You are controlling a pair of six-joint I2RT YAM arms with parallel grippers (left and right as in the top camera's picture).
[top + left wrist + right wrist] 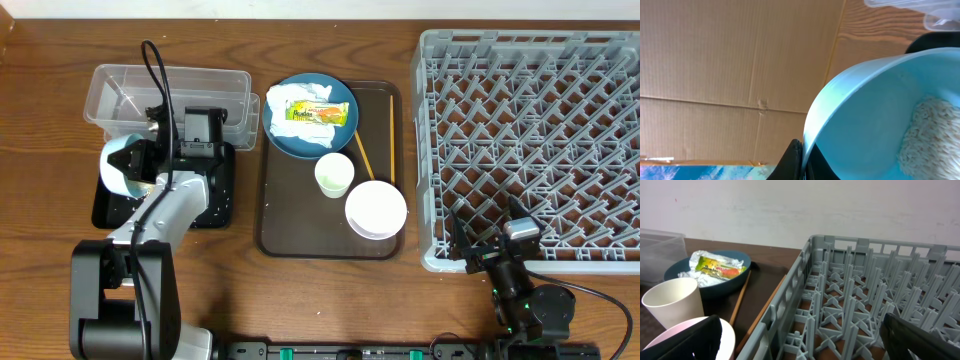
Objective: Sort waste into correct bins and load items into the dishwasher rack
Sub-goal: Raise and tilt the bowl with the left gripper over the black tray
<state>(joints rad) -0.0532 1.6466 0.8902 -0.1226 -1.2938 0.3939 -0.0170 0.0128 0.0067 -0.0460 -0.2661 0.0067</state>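
Overhead: the dishwasher rack (530, 140) at the table's right edge holds nothing. The dark blue plate (285, 140), carrying the crumpled tissue (285, 100) and the snack wrapper (318, 113), sits at the far end of the brown tray (275, 200); the cup (334, 175), white bowl (376, 208) and chopsticks (365, 155) share that tray, with none of them sorted or loaded. The left gripper (150, 170) is clamped on the light blue bowl (122, 165), tipped on its side over the left end of the black tray (215, 195), just near of the clear tub (170, 95).

Left wrist: the rice scraps (930, 135) lie inside the tilted bowl; they are not yet emptied; the jaws pinch its rim.

Right wrist: the right gripper (805, 345) stands spread wide and empty at the rack's near edge.

Judgement: the first step is in hand — nearly everything is left.
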